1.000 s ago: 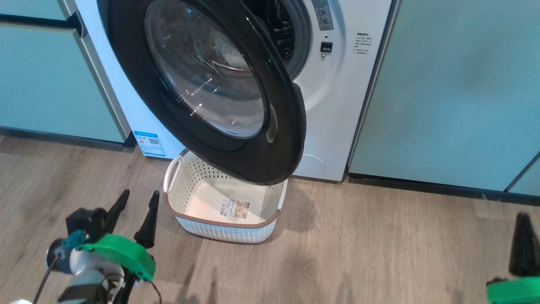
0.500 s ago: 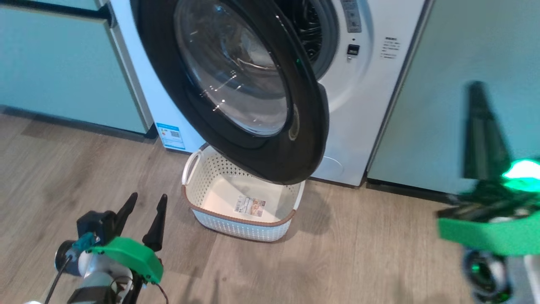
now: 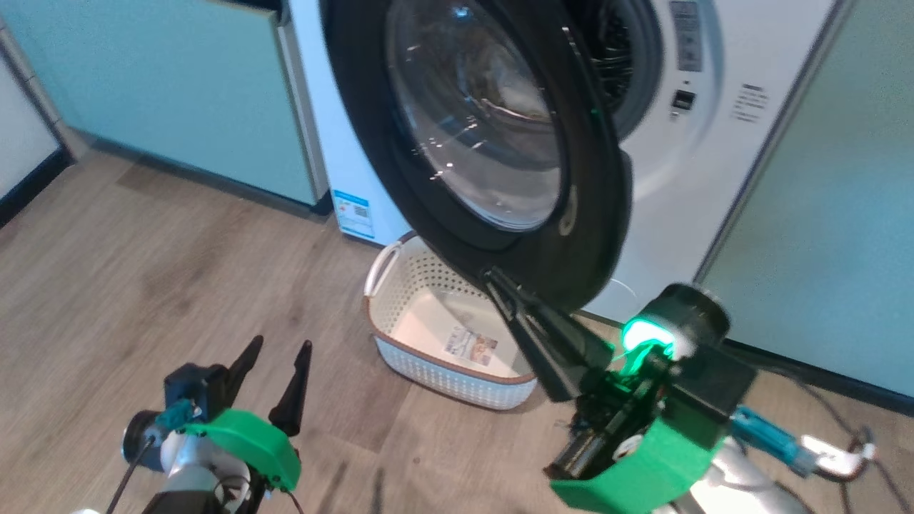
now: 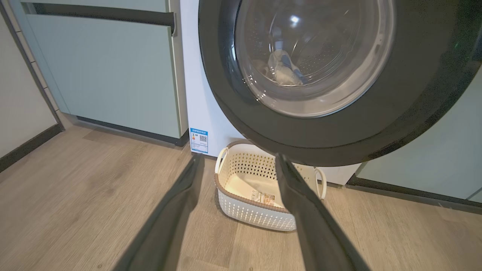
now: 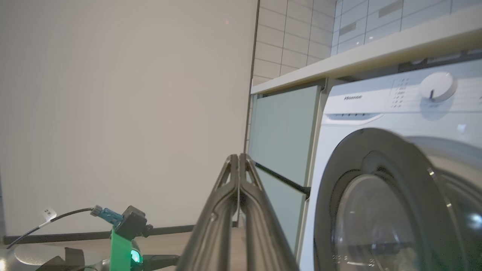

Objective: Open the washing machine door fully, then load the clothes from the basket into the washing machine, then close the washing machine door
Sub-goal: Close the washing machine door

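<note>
Though ajar, door [image 3: 485, 128] beside right fingers [image 3: 548, 337]

Black-rimmed washing machine door [image 3: 477, 143] stands partly open, overhanging the cream basket [image 3: 457, 375] on the floor against the white washing machine [image 3: 685, 193]. Pale clothes [image 4: 283, 69] show through the door glass.

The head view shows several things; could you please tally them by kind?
washing machine: 1
washing machine door: 1
basket: 1
grippers: 2, left gripper and right gripper
Total: 5
</note>
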